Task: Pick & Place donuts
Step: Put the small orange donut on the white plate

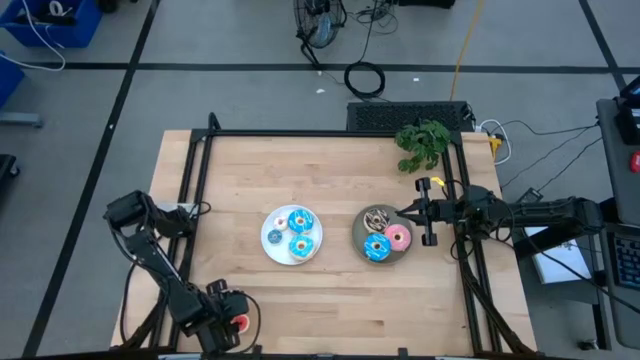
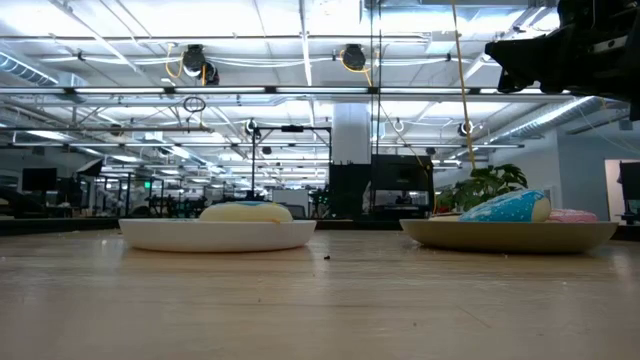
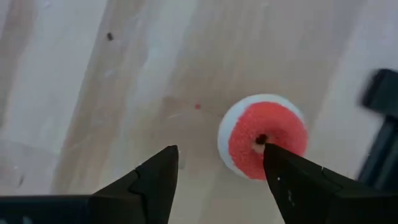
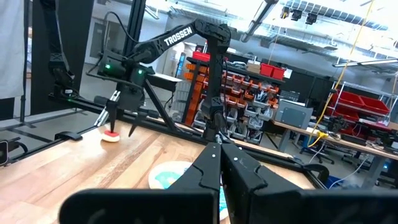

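While the red donut lay flat on the wooden worktop, its hole faced straight up, and being round it had no long side. It sat at the near left corner of the worktop, close to the edge. The left pincer hung right over it with its two dark fingers spread apart and holding nothing. One fingertip sat over the donut's hole, and the other fingertip was out over bare wood, so the donut was off to one side of the gap and not in the middle of it. In the right wrist view, the same red donut showed far off under the left arm.

The other donuts were near the middle of the worktop. Blue donuts lay flat on the white plate. A pink donut, a blue one and a brown one lay on the grey plate just beside it.

The right pincer was closed and empty, up in the air over the far edge of the grey plate.

A green leafy plant sat at the far right of the worktop. Beyond the worktop was a big room with a grey floor, ceiling lights, shelves and red bins.
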Available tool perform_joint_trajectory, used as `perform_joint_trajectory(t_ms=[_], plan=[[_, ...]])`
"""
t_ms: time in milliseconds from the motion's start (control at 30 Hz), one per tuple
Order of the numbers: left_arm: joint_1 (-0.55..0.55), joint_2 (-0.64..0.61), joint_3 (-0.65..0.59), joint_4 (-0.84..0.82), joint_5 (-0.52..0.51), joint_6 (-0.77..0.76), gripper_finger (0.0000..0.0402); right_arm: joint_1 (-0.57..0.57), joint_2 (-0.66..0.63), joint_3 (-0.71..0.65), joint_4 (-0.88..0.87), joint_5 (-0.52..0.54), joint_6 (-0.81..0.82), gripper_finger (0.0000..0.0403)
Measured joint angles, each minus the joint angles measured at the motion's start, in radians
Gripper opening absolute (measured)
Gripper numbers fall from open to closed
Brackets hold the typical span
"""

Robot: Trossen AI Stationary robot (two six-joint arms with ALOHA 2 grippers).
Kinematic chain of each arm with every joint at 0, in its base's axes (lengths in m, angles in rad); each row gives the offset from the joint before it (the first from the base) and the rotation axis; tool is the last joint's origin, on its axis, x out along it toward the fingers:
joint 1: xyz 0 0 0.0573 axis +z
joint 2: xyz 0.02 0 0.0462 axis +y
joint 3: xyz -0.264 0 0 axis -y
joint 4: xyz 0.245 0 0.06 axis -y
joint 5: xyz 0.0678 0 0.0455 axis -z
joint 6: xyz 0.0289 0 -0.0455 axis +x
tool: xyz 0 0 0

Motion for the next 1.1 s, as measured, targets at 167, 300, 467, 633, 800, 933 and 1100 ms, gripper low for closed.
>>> perform_joint_trajectory(t_ms=[167,300,467,633,800,933,1100], plan=[[0.0,-0.002,-0.052,0.066,-0.003,-0.012,0.0234,0.0,0.0,0.0,0.0,0.0,0.0,0.0],[0.002,-0.003,-0.092,0.156,-0.016,-0.009,0.0234,0.0,0.0,0.0,0.0,0.0,0.0,0.0],[0.026,-0.007,-0.114,0.194,-0.001,-0.042,0.0234,0.0,0.0,0.0,-0.001,0.0,0.0,0.0],[0.06,-0.006,-0.118,0.208,0.021,-0.007,0.0234,0.0,0.0,0.0,-0.001,0.0,0.001,0.0],[0.085,-0.004,-0.119,0.211,0.025,0.059,0.0208,0.0,0.0,0.0,-0.001,0.0,0.001,0.0],[0.108,-0.003,-0.12,0.21,0.058,0.086,0.0122,0.0,0.0,0.0,-0.001,0.0,0.001,0.0],[0.13,-0.003,-0.12,0.21,0.134,0.137,0.0017,0.0,0.0,0.0,-0.001,0.0,0.001,0.0]])
